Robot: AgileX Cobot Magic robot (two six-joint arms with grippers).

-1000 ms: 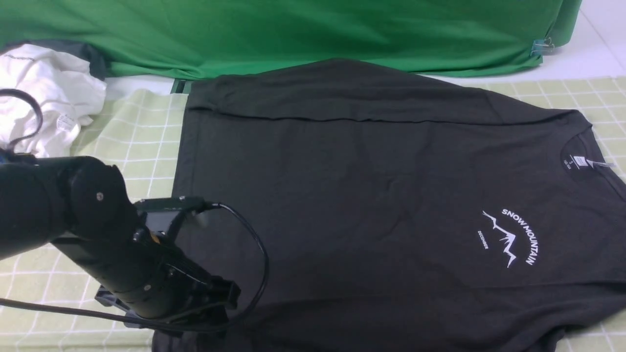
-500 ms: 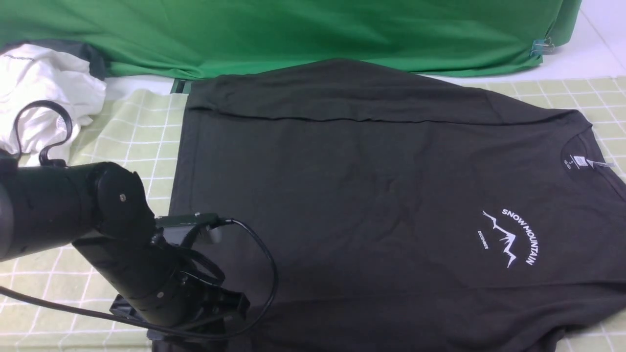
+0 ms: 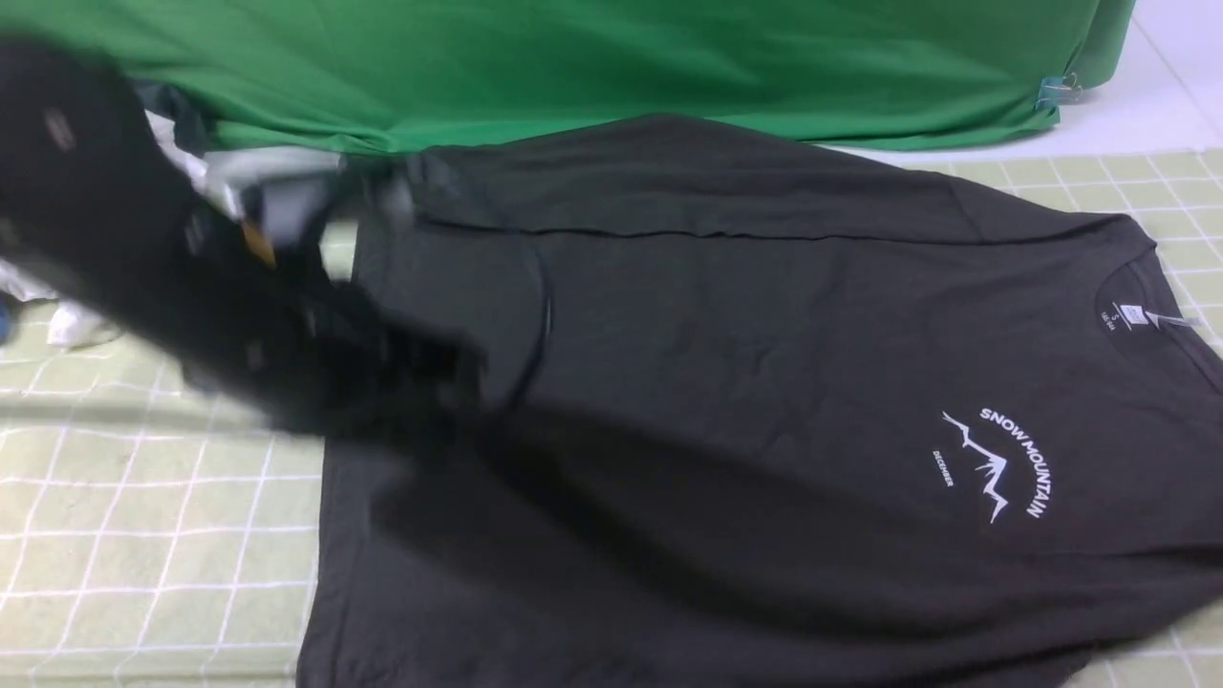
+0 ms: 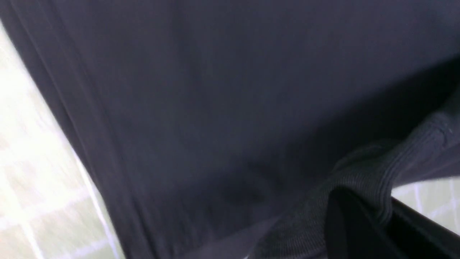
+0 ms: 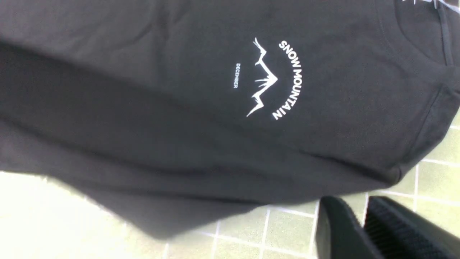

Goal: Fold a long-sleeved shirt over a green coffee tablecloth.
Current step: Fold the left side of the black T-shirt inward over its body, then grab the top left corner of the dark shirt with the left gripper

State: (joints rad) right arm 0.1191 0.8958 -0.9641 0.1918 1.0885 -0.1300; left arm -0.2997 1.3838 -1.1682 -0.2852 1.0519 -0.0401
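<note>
The long-sleeved shirt [image 3: 764,315] is black with a white "SNOW MOUNTAIN" print [image 3: 1003,468] and lies flat on the green coffee tablecloth [image 3: 143,535], collar to the right. My left gripper [image 3: 435,377] shows as a motion blur above the shirt's left part. In the left wrist view my left gripper [image 4: 386,212] is shut on a ribbed black sleeve cuff [image 4: 363,180], lifted over the shirt body. My right gripper [image 5: 359,207] is out of the front view. It hangs over bare tablecloth [image 5: 287,230] beside the shirt's shoulder edge [image 5: 395,172], its jaws a narrow gap apart and empty.
A plain green cloth [image 3: 573,57] hangs along the back, with a clip [image 3: 1056,91] at its right end. A white garment [image 3: 76,320] at the far left is mostly hidden behind my left arm. The far sleeve [image 3: 669,182] is folded along the shirt's back edge.
My left gripper closed on the cuff at the shirt's near left corner. It has swung up and toward the back, pulling the sleeve with it. The shirt body has stayed in place.
</note>
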